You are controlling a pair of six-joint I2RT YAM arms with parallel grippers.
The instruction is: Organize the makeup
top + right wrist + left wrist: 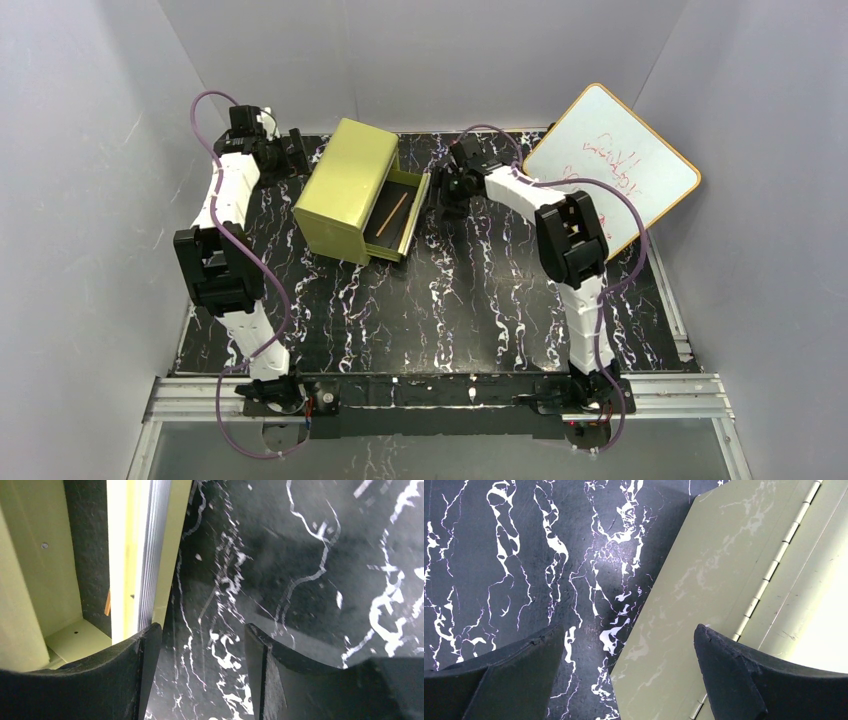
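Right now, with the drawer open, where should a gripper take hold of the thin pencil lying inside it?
Grip the pencil mid-shaft, coming straight down from above with the jaws across its length. It lies flat and diagonal on the floor of the drawer, and the drawer walls likely block any sideways approach.

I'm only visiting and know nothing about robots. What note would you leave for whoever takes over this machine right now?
Left tool: open, empty, over the far-left edge of the olive box.
Right tool: open, empty, beside the front of the open drawer.
Done: a thin pencil lies in the drawer. No other makeup is in view.
Left, probably: shut the drawer.
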